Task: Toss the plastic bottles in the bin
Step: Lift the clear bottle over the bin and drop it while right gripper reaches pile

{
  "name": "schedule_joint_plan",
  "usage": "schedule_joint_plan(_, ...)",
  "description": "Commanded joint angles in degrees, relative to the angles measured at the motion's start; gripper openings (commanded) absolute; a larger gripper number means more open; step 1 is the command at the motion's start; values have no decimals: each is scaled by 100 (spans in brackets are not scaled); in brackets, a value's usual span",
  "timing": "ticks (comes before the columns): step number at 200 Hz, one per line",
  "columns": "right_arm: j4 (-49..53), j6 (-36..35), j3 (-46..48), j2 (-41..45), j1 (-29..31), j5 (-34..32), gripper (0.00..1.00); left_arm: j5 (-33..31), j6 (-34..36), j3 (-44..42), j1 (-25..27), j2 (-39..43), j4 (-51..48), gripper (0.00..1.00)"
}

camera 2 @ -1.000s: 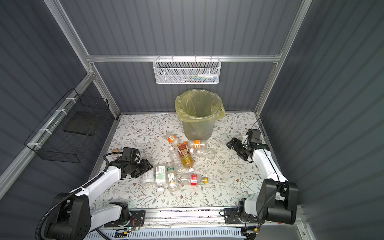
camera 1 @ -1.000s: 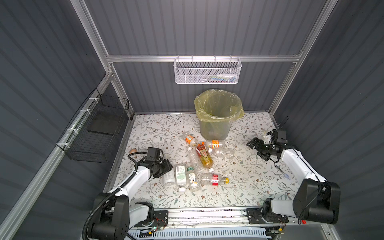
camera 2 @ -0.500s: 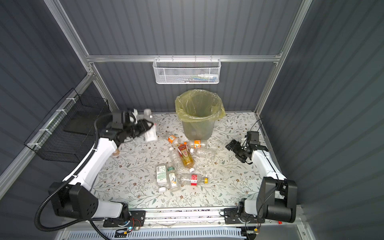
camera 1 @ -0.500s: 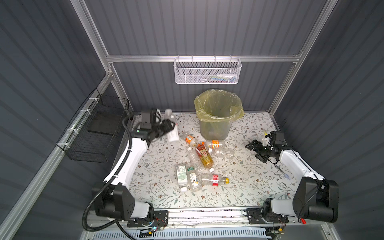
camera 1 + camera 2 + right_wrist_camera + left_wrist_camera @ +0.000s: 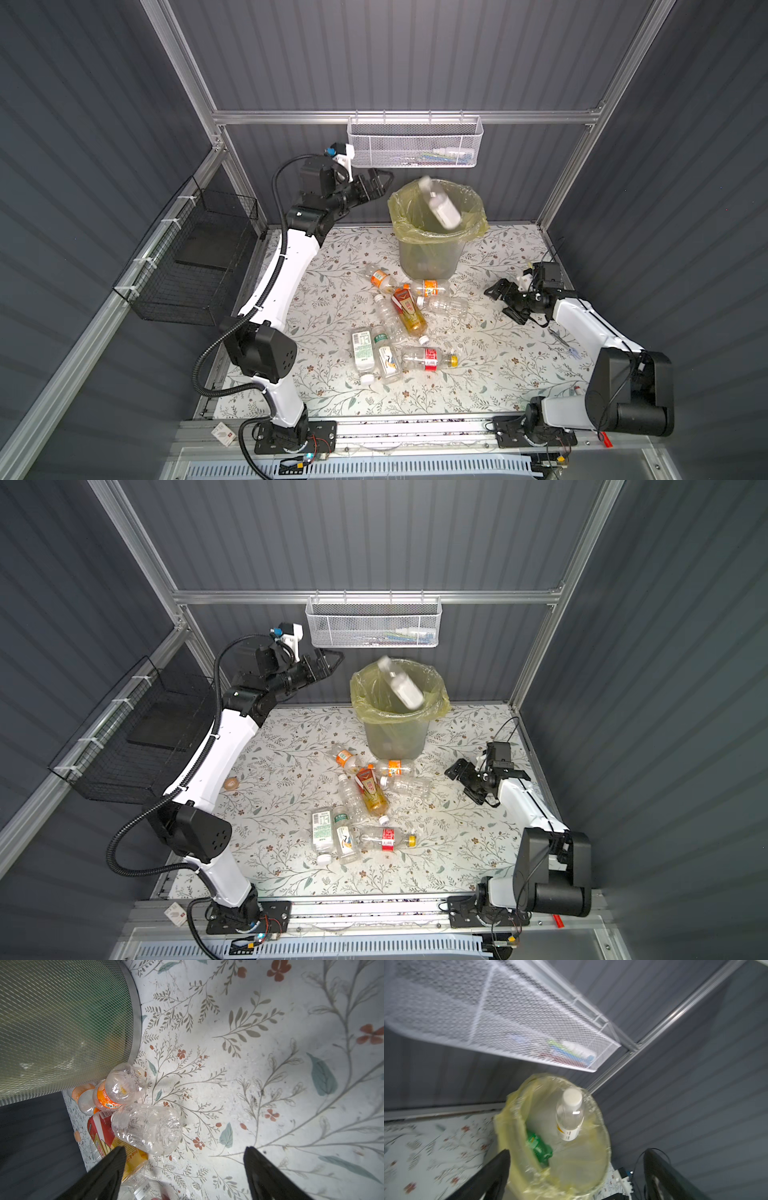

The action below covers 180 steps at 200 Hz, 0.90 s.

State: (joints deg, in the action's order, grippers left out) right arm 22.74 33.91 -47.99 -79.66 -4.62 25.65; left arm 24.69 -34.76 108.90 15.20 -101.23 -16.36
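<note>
Left wrist cam: bottle (image 5: 569,1114) mid-air over bin (image 5: 581,1167), clear of L gripper (image 5: 578,1153) w/ jaws spread.

I see the bin (image 5: 432,253) at the back middle of the table (image 5: 498,365), below the wall basket (image 5: 415,143). One bottle (image 5: 440,208) is in the air over its mouth, another bottle (image 5: 538,1147) inside. The remaining bottles (image 5: 409,313) lie clustered in front. My left gripper (image 5: 384,183) hangs left of the rim, my right gripper (image 5: 500,303) right of the cluster.
</note>
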Motion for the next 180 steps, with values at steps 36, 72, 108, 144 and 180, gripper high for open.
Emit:
schedule_joint_plan(36,502,-755,-349,-96,543,-575,90,-429,570,-1862,-1083,1652,-223,100)
schedule_joint_plan(72,556,-1636,-394,116,1152,-1044,87,-291,675,-3448,-1169,2034,-195,100)
schedule_joint_plan(108,799,-2682,-749,75,1828,-1540,87,-320,650,-4584,-1177,2229,107,100)
schedule_joint_plan(144,1068,-3969,-1154,-153,2558,-2166,89,-383,887,-4806,-1186,2226,101,100)
schedule_joint_plan(180,1089,-5088,-1428,-574,2950,-2102,91,-343,953,-4964,-1204,2123,120,100)
